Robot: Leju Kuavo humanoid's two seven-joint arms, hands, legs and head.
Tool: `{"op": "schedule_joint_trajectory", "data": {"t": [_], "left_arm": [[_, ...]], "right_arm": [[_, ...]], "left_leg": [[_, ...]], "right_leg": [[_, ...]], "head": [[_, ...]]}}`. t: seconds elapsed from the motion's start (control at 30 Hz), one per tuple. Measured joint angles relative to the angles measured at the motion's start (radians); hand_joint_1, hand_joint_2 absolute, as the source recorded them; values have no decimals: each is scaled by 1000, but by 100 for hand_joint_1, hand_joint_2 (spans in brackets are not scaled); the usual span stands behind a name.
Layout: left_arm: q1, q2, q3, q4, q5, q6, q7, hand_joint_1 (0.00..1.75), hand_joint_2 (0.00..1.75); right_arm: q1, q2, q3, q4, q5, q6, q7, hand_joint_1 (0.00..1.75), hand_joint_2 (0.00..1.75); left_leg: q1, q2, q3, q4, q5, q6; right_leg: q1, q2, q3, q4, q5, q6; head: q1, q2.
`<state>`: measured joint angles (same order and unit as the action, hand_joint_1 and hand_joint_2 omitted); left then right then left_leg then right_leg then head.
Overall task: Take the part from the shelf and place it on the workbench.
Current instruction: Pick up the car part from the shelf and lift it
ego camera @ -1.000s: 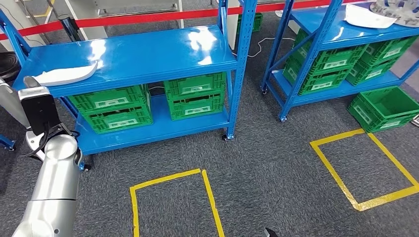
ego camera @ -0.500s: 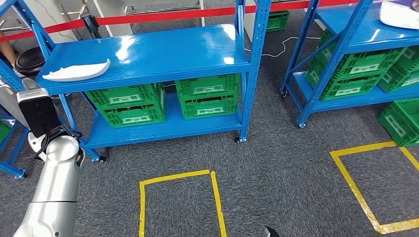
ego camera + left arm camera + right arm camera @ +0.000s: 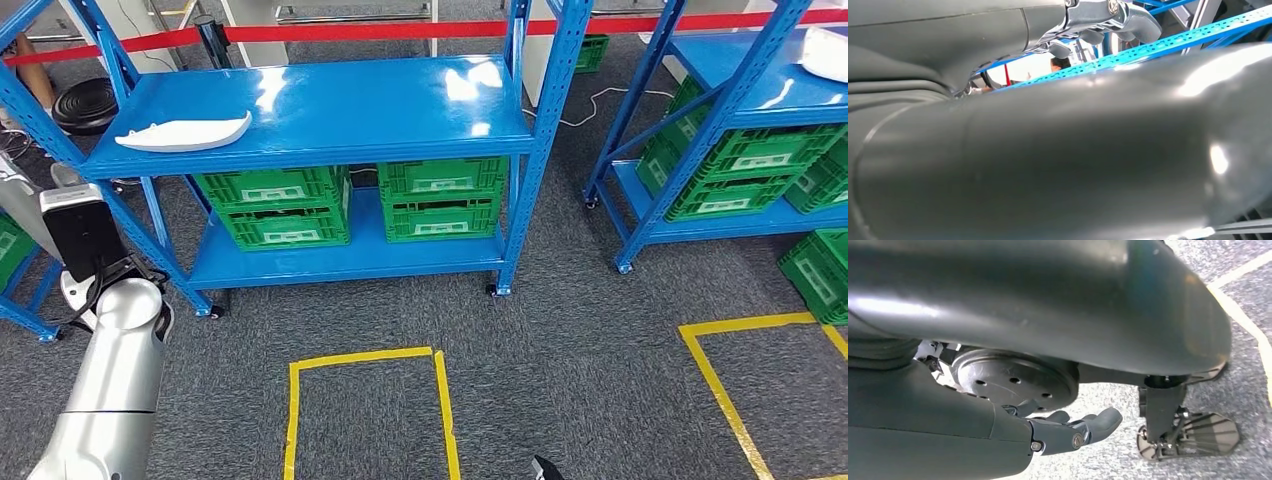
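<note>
Head view showed the white part [image 3: 184,131] lying lengthwise along the shelf [image 3: 330,105], well ahead of the nearer left arm [image 3: 110,385]; the right hand's fingers were open and empty, the left hand's fingers' state couldn't be told.

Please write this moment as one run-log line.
phase: approach | white part: on blue shelf top, untouched | right hand: holds nothing | left hand: grip unclear

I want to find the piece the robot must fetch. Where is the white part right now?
In the head view the white part lies on the top board of the near blue shelf, at its left end, above the green crates.
</note>
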<state>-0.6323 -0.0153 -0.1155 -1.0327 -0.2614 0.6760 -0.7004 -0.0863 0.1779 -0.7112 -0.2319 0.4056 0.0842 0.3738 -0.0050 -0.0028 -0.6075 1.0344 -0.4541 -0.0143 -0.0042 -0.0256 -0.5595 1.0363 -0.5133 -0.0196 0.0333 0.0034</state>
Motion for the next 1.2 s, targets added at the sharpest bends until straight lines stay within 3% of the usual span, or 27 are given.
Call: {"op": "schedule_joint_trajectory", "data": {"t": [0.17, 0.37, 0.47, 0.53, 0.6, 0.63, 0.67, 0.73, 0.8, 0.9, 0.97, 1.03, 1.1, 1.13, 1.17, 1.2], "left_arm": [[0, 0, -5, 0, -8, 9, 0, 0, 0], [0, 0, -5, 0, -9, 11, 0, 0, 0], [0, 0, -6, 0, -17, 13, 0, 0, 0], [-8, -3, -9, 2, -32, 13, 0, 0, 0], [-14, -9, -12, 6, -45, 13, 0, 0, 0], [-14, -11, -13, 9, -48, 11, 0, 0, 0], [-14, -13, -13, 11, -50, 9, 0, 0, 0], [-14, -15, -13, 12, -55, 3, 0, 0, 0], [-16, -18, -13, 13, -58, -2, 0, 0, 0], [-17, -21, -13, 14, -60, -4, 0, 0, 0], [-18, -22, -13, 12, -61, -3, 0, 0, 0], [-17, -23, -13, 11, -60, -3, 0, 0, 0], [-7, -23, -13, 12, -58, -3, 0, 0, 0], [-2, -22, -13, 12, -58, -3, 0, 0, 0], [2, -22, -13, 12, -58, -3, 0, 0, 0], [3, -22, -13, 11, -58, -3, 0, 0, 0]], "right_arm": [[1, 0, 0, 0, 0, 17, 0, 0, 0], [1, 0, 0, 0, 0, 19, 0, 0, 0], [0, 0, 0, 0, 4, 26, 0, 0, 0], [0, 1, -1, 0, 2, 29, 0, 0, 0], [2, 1, -2, 0, -2, 28, 0, 0, 0], [4, 1, -3, 0, -3, 27, 0, 0, 0], [5, 1, -4, 0, -3, 25, 0, 0, 0], [6, 1, -6, 0, -5, 22, 0, 0, 0], [5, 2, -10, 1, -7, 19, -2, 0, 0], [5, 2, -14, 2, -10, 17, -6, 0, 0], [6, 3, -15, 2, -10, 17, -4, 0, 0], [6, 4, -16, 2, -10, 19, -3, 0, 0], [8, 4, -17, 2, -10, 21, -3, 0, 0], [10, 4, -17, 2, -10, 21, -3, 0, 0], [12, 4, -18, 2, -10, 22, -3, 0, 0], [13, 4, -18, 2, -10, 23, -3, 0, 0]], "left_leg": [[-3, 1, 0, 2, -3, 9], [-4, 1, 0, 3, -4, 11], [-9, 0, -1, 4, -7, 20], [-4, -2, 12, -10, -10, 36], [3, -7, 28, -22, -15, 47], [3, -10, 32, -21, -20, 45], [4, -14, 37, -19, -25, 42], [5, -18, 50, -15, -40, 34], [3, -21, 57, -9, -53, 22], [2, -22, 63, -14, -65, 3], [4, -16, 55, 14, -78, -10], [7, -7, -6, 126, -109, -21], [8, -4, -100, 258, -129, -28], [9, -4, -132, 285, -115, -27], [9, -3, -146, 271, -77, -26], [8, -3, -141, 219, -22, -22]], "right_leg": [[-5, 0, 3, -6, 3, 13], [-6, 0, 4, -7, 3, 14], [-9, -1, 7, -10, 2, 24], [-8, 7, -51, 95, -45, 35], [-7, 17, -144, 246, -92, 41], [-7, 18, -164, 264, -81, 41], [-8, 18, -164, 242, -51, 40], [-10, 19, -117, 120, 30, 36], [-9, 21, -73, 24, 60, 29], [-6, 23, -58, 4, 43, 10], [-9, 23, -39, -2, 33, -4], [-11, 22, -14, -7, 17, -14], [-11, 22, 10, -7, -4, -16], [-11, 22, 24, -7, -15, -16], [-11, 23, 41, -8, -28, -15], [-11, 23, 59, -8, -41, -12]], "head": [[0, 0], [0, 0], [-1, 0], [2, 0], [5, 0], [5, 0], [5, 0], [5, 0], [5, 0], [4, 0], [0, 0], [-5, 0], [-5, 0], [-5, 0], [-5, 0], [-5, 0]]}}
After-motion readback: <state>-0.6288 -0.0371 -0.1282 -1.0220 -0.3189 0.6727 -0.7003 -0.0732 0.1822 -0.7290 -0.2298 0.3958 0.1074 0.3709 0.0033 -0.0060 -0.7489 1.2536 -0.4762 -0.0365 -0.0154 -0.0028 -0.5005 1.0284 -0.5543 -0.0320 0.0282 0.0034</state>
